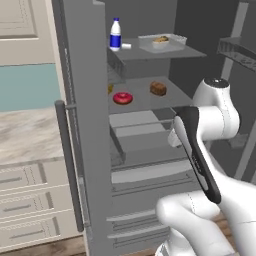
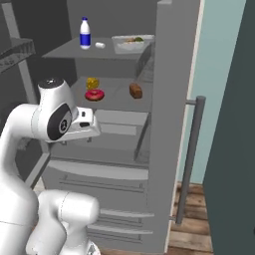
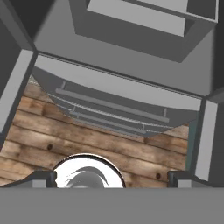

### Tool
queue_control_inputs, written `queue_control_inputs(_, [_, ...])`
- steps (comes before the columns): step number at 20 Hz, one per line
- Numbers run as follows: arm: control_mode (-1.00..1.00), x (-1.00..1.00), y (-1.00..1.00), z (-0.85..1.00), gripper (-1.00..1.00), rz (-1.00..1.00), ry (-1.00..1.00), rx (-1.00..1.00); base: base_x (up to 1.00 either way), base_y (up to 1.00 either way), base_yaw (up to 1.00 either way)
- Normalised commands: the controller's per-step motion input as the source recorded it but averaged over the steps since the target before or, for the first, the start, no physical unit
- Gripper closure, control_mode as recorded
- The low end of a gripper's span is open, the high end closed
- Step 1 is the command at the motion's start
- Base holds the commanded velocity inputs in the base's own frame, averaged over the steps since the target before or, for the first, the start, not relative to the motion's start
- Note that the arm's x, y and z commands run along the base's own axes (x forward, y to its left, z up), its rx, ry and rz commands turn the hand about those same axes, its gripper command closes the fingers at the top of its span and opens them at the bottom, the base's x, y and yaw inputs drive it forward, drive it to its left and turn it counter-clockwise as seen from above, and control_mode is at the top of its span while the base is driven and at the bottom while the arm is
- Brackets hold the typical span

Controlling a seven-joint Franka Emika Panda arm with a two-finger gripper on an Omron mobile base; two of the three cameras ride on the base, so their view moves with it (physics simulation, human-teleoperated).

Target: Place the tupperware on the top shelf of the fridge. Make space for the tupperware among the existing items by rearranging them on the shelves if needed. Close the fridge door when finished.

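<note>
The fridge [image 1: 85,100] stands with both doors open. On its top shelf [image 1: 150,54] the tupperware [image 1: 161,42] [image 2: 132,43] rests at the right, with the white bottle [image 1: 115,35] [image 2: 85,33] and a small white block [image 1: 126,46] at the left. One shelf lower lie the red doughnut [image 1: 122,98] [image 2: 94,94], the brown loaf chunk [image 1: 158,88] [image 2: 135,90] and the yellow cheese [image 2: 92,82]. My arm is folded back in front of the fridge's lower part. My gripper [image 3: 111,179] points down at the drawer fronts and floor, open and holding nothing.
Wire-fronted door baskets [image 1: 240,52] [image 2: 15,52] hang on the open doors at either side. The door's bar handle [image 1: 70,170] [image 2: 191,149] sticks out. Drawer fronts [image 3: 113,105] sit below the shelves over wooden floor [image 3: 100,144]. Counter drawers [image 1: 30,200] stand to the left.
</note>
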Motion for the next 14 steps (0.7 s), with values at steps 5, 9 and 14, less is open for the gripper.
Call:
queue_control_inputs(5, [1.00, 0.00, 0.00, 0.00, -1.00, 0.00, 0.00, 0.00, -0.27, -0.20, -0.06])
queue_control_inputs(9, [1.00, 0.00, 0.00, 0.00, -1.00, 0.00, 0.00, 0.00, -0.17, -0.39, -0.06])
queue_control_inputs(14, [1.00, 0.00, 0.00, 0.00, -1.00, 0.00, 0.00, 0.00, -0.25, -0.40, -0.02])
